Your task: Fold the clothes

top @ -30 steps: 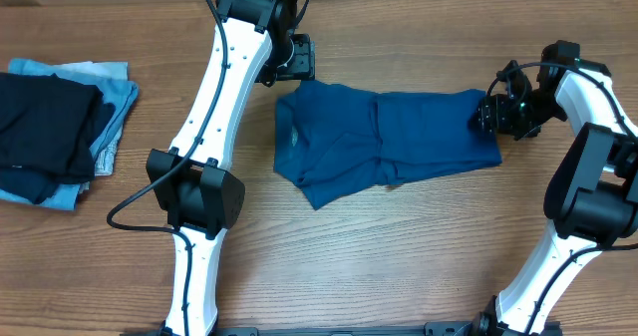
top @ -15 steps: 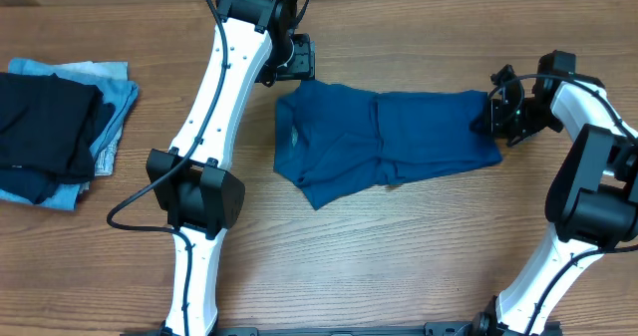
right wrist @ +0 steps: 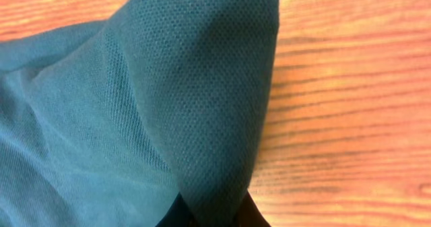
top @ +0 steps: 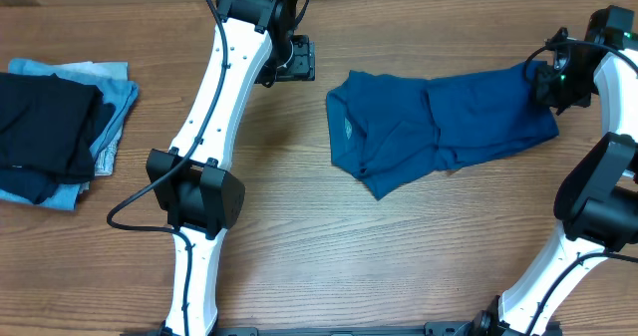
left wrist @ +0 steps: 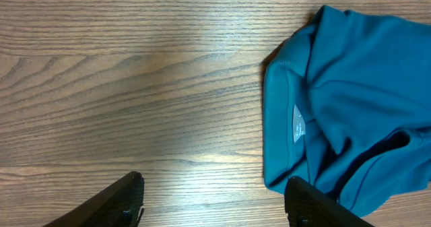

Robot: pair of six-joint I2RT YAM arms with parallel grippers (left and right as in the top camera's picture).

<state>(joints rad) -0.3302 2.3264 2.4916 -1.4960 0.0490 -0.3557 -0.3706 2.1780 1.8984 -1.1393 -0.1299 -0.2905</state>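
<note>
Right arm reaches to upper right of frame, my right tool (top: 546, 79) clenched on the shirt (top: 449, 127) corner.
My left tool (top: 295, 59) hovers released over the table (top: 299, 236), upper centre; right fingertips mostly hidden by fabric.

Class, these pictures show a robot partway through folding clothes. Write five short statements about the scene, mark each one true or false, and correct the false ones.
1. The right gripper is shut on the blue shirt. True.
2. The left gripper grips the shirt's collar. False: it is open over bare table, apart from the shirt.
3. The black garment lies on top of the pale blue garment. True.
4. The shirt lies spread flat with both sleeves out. False: it is folded into a creased strip.
5. The shirt touches the black garment. False: bare table lies between them.
</note>
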